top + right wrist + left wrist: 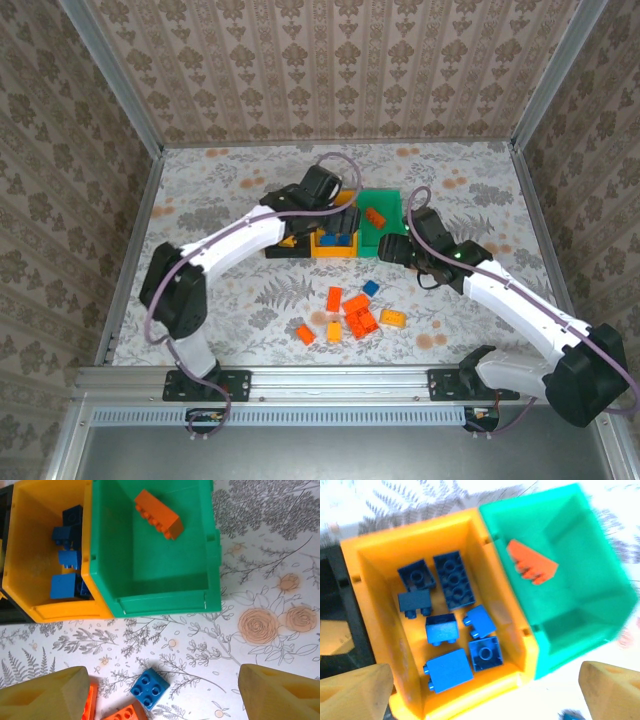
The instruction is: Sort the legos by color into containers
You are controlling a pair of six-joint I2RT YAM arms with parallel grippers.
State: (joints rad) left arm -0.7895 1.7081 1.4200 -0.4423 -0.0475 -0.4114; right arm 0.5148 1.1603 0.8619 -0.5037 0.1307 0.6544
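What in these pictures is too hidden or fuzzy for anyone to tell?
- What the black bin holds: the left wrist view crops it at the left edge, and in the top view the left arm covers it.
- Blue brick: left wrist view, blurred and cropped at the bottom edge.
- Orange bricks: right wrist view, cropped at the bottom edge.

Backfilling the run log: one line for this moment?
left end effector: open, above yellow-orange bin | right end effector: open, toward blue lego | green bin: one orange-red lego
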